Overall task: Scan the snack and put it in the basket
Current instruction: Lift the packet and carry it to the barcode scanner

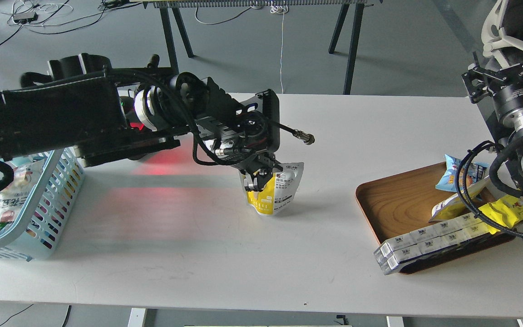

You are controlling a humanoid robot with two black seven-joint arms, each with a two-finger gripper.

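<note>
The snack, a small pouch with a yellow lower part and a white top with dark print, stands on the white table near its middle. My left gripper reaches in from the left and is shut on the pouch's upper left edge. The pouch's bottom rests on the table. The light blue basket stands at the table's left edge, partly under my left arm, with packets inside. My right arm rises at the far right above the tray. Its gripper is open.
A brown wooden tray at the right holds a blue packet, a bright yellow wrapper and a row of white boxes. A red glow lies on the table under my left arm. Black cables hang from my right arm.
</note>
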